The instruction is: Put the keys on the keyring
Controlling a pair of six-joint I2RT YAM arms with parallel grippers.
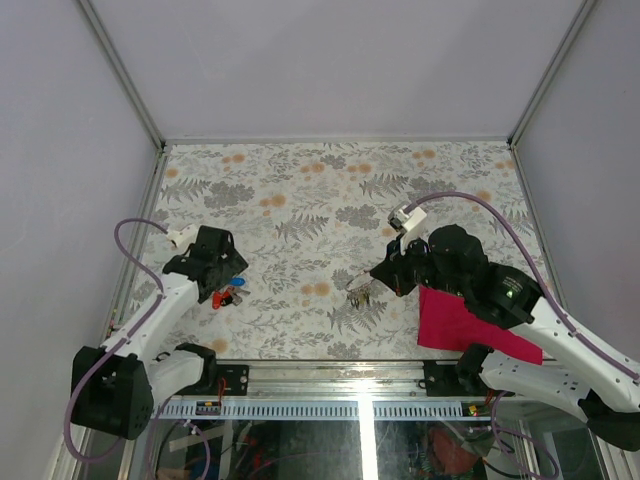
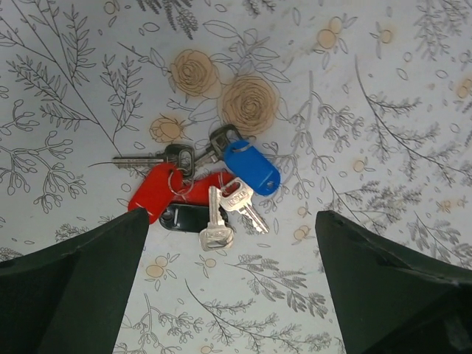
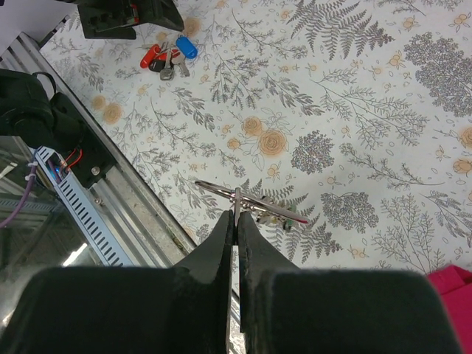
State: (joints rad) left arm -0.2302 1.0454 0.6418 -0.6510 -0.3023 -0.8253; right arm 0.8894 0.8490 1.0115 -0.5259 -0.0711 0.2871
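Note:
A bunch of keys [image 2: 214, 195] lies on the flowered table, with red tags, a blue tag [image 2: 252, 167], a black tag and several silver keys. It shows in the top view [image 1: 228, 292] and far off in the right wrist view [image 3: 166, 59]. My left gripper [image 2: 232, 221] hovers just above it, open wide and empty, also seen from above [image 1: 222, 280]. My right gripper [image 3: 236, 214] is shut on the keyring [image 3: 254, 200], a thin silvery ring seen edge-on with small pieces hanging, one greenish. It holds the keyring [image 1: 360, 287] well above the table near the front middle.
A red cloth square [image 1: 450, 318] lies under my right arm, and its corner shows in the right wrist view [image 3: 450, 295]. A metal rail [image 1: 330, 375] runs along the table's front edge, well below the keyring. White walls close in the table.

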